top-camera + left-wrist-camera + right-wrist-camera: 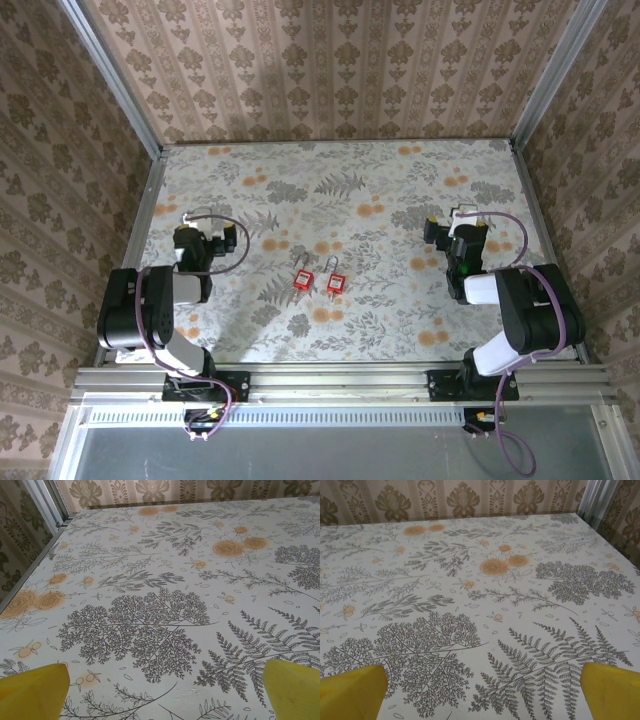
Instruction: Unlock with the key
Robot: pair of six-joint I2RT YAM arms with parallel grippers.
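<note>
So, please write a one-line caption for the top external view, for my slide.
Two red padlocks lie side by side on the floral table, between the open left hand and open right hand.

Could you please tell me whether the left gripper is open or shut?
Open: on the left gripper, the yellow fingers stand far apart, tablecloth between them.

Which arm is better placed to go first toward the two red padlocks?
Left, by a little. The left gripper and right gripper are open and empty. The left padlock and right padlock lie between the arms, somewhat nearer the left one. The key I cannot make out.
</note>
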